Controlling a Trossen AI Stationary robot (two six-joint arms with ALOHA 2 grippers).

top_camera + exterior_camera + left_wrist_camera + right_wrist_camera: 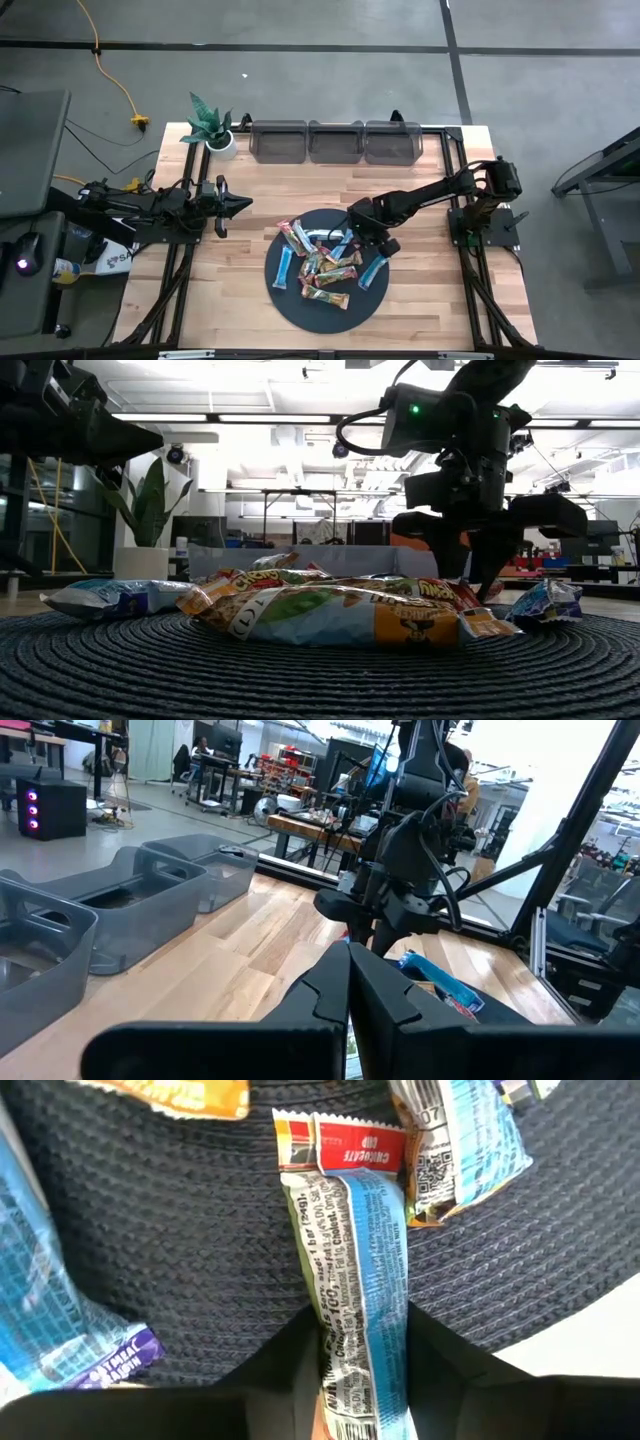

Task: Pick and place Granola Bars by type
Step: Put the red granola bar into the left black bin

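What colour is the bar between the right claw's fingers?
Light blue with a red end, bar clearest in the right wrist view.

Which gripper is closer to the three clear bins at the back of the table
The left gripper is somewhat nearer: it hangs over bare wood just in front of the clear bins' left end. The right gripper is lower down the table, over the dark mat, fingers around a granola bar.
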